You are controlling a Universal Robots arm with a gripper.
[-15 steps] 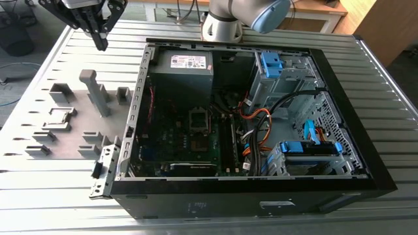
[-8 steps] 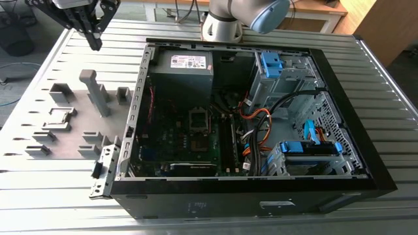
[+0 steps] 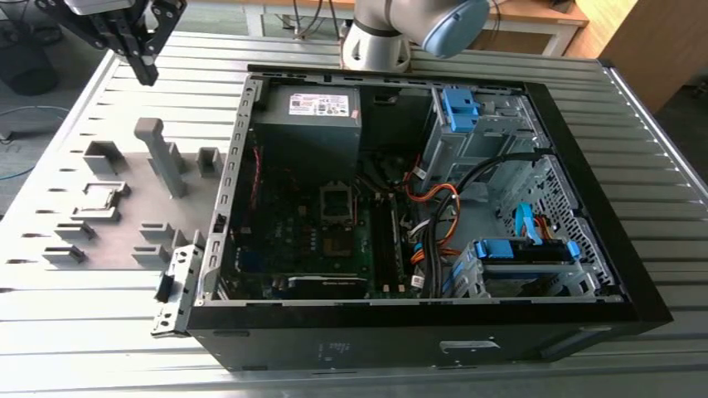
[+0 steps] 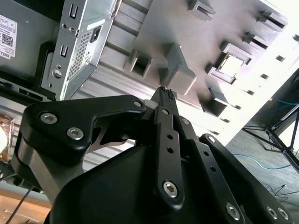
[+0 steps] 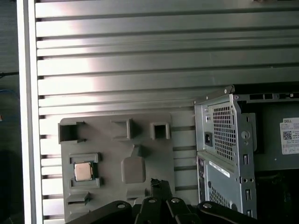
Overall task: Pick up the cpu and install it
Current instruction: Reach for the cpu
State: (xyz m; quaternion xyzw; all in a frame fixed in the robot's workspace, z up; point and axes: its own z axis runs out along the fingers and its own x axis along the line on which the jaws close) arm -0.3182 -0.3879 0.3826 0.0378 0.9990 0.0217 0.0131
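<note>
The cpu (image 5: 84, 171) is a small silvery square lying in a square holder on the grey parts tray (image 5: 117, 140), beside the open computer case. In the exterior view the cpu (image 3: 103, 196) sits toward the tray's left side. My gripper (image 3: 146, 77) hangs high above the tray, well apart from the chip, with its black fingers shut together and nothing between them. Both wrist views look past the joined fingertips (image 4: 166, 91) down onto the tray, where the cpu (image 4: 230, 66) shows as a bright square. The gripper (image 5: 157, 182) tips sit over the tray's far side.
The open black computer case (image 3: 598, 249) lies flat on the slatted metal table (image 3: 166, 91). Inside are the motherboard socket (image 3: 337, 201), a grey power supply (image 3: 304, 124) and blue drive bays (image 3: 520, 249). A tall grey post (image 3: 164, 157) and several holders rise from the tray.
</note>
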